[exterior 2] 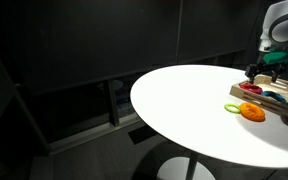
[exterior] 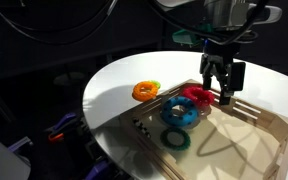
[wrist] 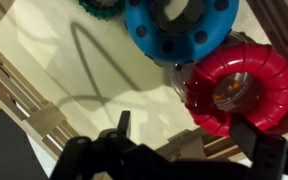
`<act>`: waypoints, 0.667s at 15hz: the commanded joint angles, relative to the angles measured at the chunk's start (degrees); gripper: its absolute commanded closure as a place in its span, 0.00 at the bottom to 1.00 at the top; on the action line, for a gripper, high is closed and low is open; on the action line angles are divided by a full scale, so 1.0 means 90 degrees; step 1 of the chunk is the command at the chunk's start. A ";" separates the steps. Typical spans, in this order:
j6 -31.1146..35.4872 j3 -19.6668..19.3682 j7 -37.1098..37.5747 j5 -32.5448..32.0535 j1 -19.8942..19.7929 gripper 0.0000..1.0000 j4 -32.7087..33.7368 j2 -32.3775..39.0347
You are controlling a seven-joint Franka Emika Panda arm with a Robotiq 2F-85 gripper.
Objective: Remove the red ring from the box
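Note:
The red ring [exterior: 198, 97] lies in the box [exterior: 256, 112] at its far corner, touching a blue ring [exterior: 181, 113]. In the wrist view the red ring [wrist: 239, 88] fills the right side, next to the box's slatted wall [wrist: 24, 95]. My gripper [exterior: 222, 92] hangs open just above the red ring and holds nothing. In the wrist view its fingers [wrist: 184, 137] straddle the ring's near edge, one finger over the box floor and one at the ring's rim. The gripper [exterior 2: 254, 72] and box [exterior 2: 284, 96] also show in an exterior view, far right.
A dark teal ring [exterior: 176, 137] lies in the box beside the blue ring [wrist: 179, 28]. An orange ring [exterior: 145, 91] with a green piece lies outside the box on the round white table [exterior: 114, 120]. The table edge drops to a dark floor.

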 commanded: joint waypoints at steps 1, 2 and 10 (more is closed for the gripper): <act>0.0014 -0.0105 0.0070 -0.0088 0.0118 0.00 -0.0068 -0.0007; -0.0012 -0.0103 0.0046 -0.0064 0.0119 0.00 -0.0080 -0.0006; -0.0096 -0.0121 0.0055 -0.0040 0.0131 0.00 -0.0156 0.0075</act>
